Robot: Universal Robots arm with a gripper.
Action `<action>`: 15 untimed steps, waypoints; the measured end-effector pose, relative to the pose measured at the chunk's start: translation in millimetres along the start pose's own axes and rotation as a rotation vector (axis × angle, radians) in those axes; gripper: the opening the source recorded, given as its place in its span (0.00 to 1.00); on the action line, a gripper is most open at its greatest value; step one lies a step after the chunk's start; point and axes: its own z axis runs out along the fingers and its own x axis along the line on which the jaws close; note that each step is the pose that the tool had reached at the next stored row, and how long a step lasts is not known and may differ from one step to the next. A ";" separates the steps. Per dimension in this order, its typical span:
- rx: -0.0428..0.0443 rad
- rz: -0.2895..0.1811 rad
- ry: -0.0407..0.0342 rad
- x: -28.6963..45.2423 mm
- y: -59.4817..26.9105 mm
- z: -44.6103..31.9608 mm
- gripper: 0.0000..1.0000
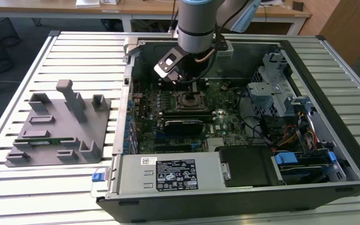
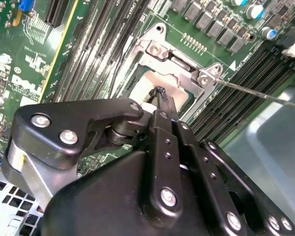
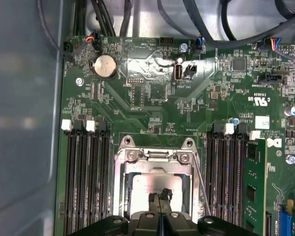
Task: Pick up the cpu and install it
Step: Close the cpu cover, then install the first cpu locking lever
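Gripper: the gripper (image 3: pixel 161 202) reaches down into the open computer case (image 1: pixel 230 206), with its two narrow black fingers closed against each other and nothing clamped between them.
Tip contact: the tips are over the cpu's top, but I cannot tell whether they touch it.
Cpu: the cpu (image 3: pixel 140 191) lies flat inside the socket frame (image 3: pixel 155 156) on the motherboard (image 3: pixel 152 105).
Hidden: the gripper's fingers and black body cover the cpu's middle and near edge. In the second wrist view a broad part of its pale top shows around and beyond the fingertips.
Hard to make out: whether the frame's plate is raised or lying down.
Counted around the socket: one thin wire lever (image 3: pixel 202 189) runs along one side of the frame and another sticks out from the other side. There are two banks of dark memory slots (image 3: pixel 86 182), one on each side, with four white latches visible. A single coin battery (image 3: pixel 104 66) lies beyond the socket.
Room at the socket: it is tight, with the frame's metal rim just beside the cpu on the sides that show.
Room in the case: it is open above the board. In the exterior view a drive cage (image 1: pixel 273 89) stands at 3 o'clock from the gripper and a silver power supply (image 1: pixel 167 173) at 6 o'clock.
Outside the case: at 9 o'clock a single grey fixture (image 1: pixel 73 150) sits on the slatted bench (image 1: pixel 73 51), well apart, holding one green memory stick (image 1: pixel 45 139).
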 end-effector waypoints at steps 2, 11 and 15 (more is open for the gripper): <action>0.0000 0.000 0.0001 0.0 0.9 0.1 0.11; 0.0002 0.000 -0.0003 0.0 2.3 -0.5 0.11; -0.0001 0.000 0.0001 0.0 2.5 -5.4 0.11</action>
